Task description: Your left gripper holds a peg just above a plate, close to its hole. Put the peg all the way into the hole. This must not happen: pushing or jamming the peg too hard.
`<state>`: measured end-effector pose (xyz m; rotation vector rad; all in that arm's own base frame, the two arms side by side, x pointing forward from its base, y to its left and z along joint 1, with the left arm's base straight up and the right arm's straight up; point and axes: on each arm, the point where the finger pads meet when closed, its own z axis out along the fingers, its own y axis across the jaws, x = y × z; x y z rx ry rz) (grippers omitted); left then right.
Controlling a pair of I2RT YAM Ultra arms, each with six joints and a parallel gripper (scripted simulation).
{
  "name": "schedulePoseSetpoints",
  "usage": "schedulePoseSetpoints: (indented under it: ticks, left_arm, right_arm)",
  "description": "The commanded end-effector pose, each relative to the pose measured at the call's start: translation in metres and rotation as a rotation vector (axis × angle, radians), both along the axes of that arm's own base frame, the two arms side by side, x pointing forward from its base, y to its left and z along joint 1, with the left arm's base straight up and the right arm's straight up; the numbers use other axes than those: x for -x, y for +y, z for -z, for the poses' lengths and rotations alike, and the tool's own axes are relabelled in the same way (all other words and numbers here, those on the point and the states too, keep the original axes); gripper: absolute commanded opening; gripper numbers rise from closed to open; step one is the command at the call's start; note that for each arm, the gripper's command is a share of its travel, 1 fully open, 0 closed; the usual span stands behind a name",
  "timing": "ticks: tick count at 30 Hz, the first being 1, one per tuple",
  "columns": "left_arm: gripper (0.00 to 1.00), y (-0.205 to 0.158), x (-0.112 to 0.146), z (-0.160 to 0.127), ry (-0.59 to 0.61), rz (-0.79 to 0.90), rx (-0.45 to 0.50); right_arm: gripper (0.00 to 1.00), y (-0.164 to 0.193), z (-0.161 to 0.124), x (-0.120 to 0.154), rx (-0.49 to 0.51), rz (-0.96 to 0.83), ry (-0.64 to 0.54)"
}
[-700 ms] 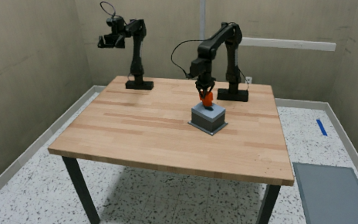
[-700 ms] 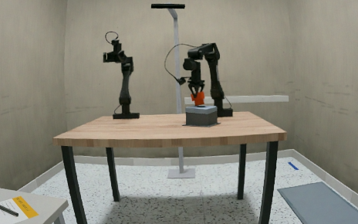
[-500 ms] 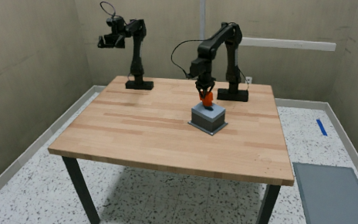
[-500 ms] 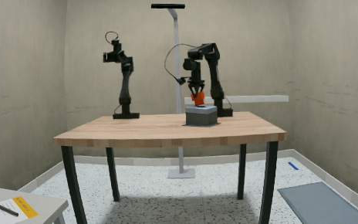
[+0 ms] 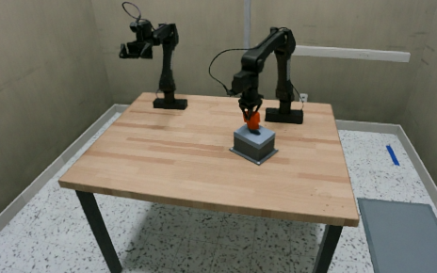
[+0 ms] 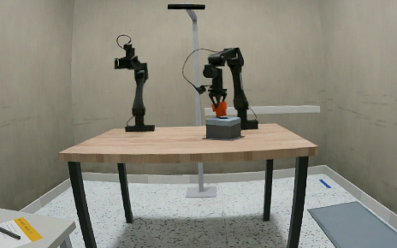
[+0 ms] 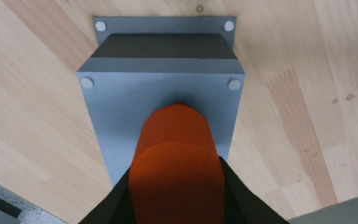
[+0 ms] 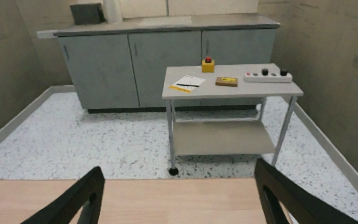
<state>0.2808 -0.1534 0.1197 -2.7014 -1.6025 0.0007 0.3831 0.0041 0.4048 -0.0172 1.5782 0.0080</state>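
Note:
An orange peg [image 5: 253,120] [image 6: 221,109] [image 7: 178,167] is held close to upright by my left gripper [image 5: 250,115] [image 6: 216,105], which is shut on it. The peg's lower end is at or just above the light blue-grey top plate [image 5: 259,140] [image 6: 232,121] [image 7: 111,122] of a square block. A dark patch shows at its foot in the top view. The hole is hidden behind the peg in the left wrist view, so I cannot tell if the tip is in it. My right gripper [image 5: 135,51] [image 8: 178,169] is open and empty, raised high at the far left.
The block's dark walls [image 5: 249,148] [image 6: 222,133] stand on a thin flange [image 7: 165,23] on the wooden table [image 5: 174,155] [image 6: 158,145]. The right arm's base [image 5: 169,104] stands at the table's back left, the left arm's base [image 5: 283,116] behind the block. A cart [image 8: 220,90] stands beyond the table.

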Motion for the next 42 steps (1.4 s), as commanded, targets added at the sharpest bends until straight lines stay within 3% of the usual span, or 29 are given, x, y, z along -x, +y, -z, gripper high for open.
schedulePoseSetpoints:
  ticks: [1, 4, 5, 16, 21, 28, 30, 36, 42]
  left_arm:
    - [0.0, -0.004, -0.001, -0.018, -0.036, 0.001, 0.039]
    - [0.34, -0.003, -0.001, -0.022, -0.036, 0.001, 0.039]
    - [0.39, -0.003, -0.001, -0.026, -0.036, 0.001, 0.039]
    - [0.39, -0.002, -0.001, -0.06, 0.013, 0.013, 0.024]
    - [0.39, -0.006, -0.012, -0.058, 0.046, 0.088, 0.12]
    - [0.39, 0.013, -0.027, -0.036, 0.146, 0.089, 0.184]
    - [0.39, 0.013, -0.027, -0.036, 0.146, 0.089, 0.184]
    - [0.39, 0.02, -0.033, -0.03, 0.158, 0.062, 0.178]
    - [0.39, 0.02, -0.033, -0.028, 0.165, 0.063, 0.175]
  right_arm:
    - [1.0, 0.0, -0.006, 0.002, 0.001, 0.0, -0.017]
    - [1.0, 0.002, -0.004, 0.002, 0.009, -0.009, -0.006]
    - [1.0, 0.004, 0.0, 0.002, 0.02, -0.022, 0.007]
    - [1.0, 0.024, 0.013, 0.004, 0.054, -0.126, 0.044]
    - [1.0, 0.04, 0.018, 0.005, 0.054, -0.163, 0.05]
    - [1.0, 0.117, 0.041, 0.019, 0.058, -0.349, 0.089]
    - [1.0, 0.117, 0.041, 0.019, 0.058, -0.349, 0.089]
    - [1.0, 0.207, 0.067, 0.061, 0.078, -0.594, 0.126]
    - [1.0, 0.265, 0.087, 0.108, 0.103, -0.779, 0.155]
